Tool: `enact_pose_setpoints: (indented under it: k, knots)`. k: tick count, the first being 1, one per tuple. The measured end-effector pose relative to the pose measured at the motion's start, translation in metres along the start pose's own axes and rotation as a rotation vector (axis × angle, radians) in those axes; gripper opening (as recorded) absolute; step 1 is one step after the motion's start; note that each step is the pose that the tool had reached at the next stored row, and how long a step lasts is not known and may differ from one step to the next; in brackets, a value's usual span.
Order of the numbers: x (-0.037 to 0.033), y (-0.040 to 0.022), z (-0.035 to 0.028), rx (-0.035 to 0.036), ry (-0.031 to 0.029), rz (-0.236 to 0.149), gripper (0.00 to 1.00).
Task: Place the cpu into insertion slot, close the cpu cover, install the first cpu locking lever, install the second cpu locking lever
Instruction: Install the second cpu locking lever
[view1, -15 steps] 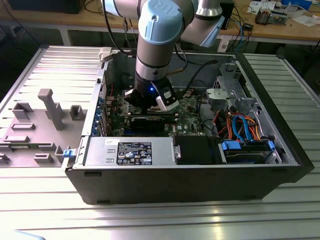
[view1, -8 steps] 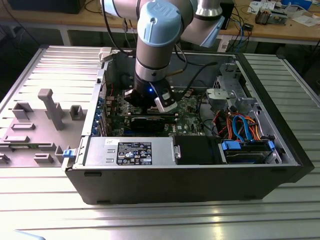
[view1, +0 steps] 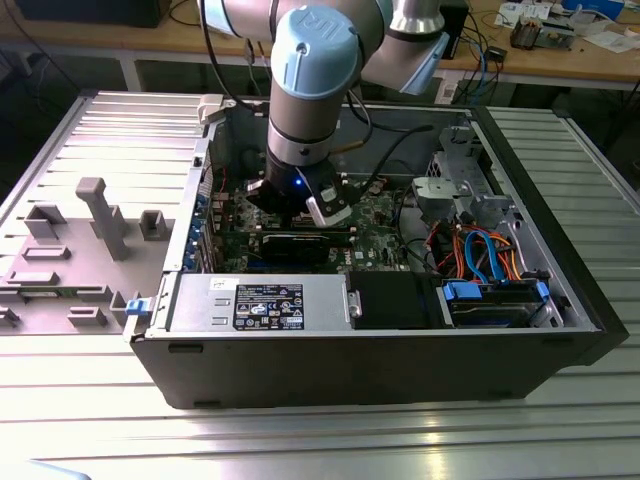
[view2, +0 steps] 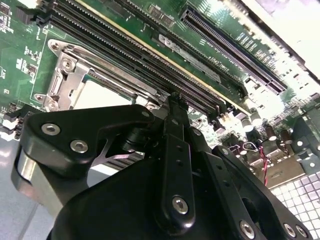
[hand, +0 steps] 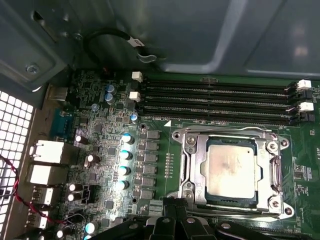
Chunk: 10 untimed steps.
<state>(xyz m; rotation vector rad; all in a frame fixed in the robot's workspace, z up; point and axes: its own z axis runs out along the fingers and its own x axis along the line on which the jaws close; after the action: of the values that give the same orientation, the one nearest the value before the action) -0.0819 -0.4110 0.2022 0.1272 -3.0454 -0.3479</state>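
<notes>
Gripper (hand: 172, 220) hovering just beside the insertion slot (hand: 187, 150), cpu (hand: 231, 169) sitting under the cpu cover (hand: 272, 172); jaws shut.

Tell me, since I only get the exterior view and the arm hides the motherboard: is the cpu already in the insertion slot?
Observer: Yes. In the first wrist view the cpu lies flat in the insertion slot, silver top facing up.
Operator: And the cpu cover, is it up or down?
Observer: Down. The cpu cover lies flat, framing the chip through its square cut-out.
Operator: Where is the gripper relative to the chip?
Observer: In the first wrist view the gripper is close beside the socket's edge, not over the chip.
</notes>
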Motion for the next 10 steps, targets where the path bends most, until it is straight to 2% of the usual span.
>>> enact_pose_setpoints:
  k: [7,10]
  knots:
    - [0.0000,-0.0007,0.0034,-0.0129,-0.0010,0.000,0.11]
    - [0.0003,-0.0007,0.0039,-0.0134,-0.0010,0.000,0.11]
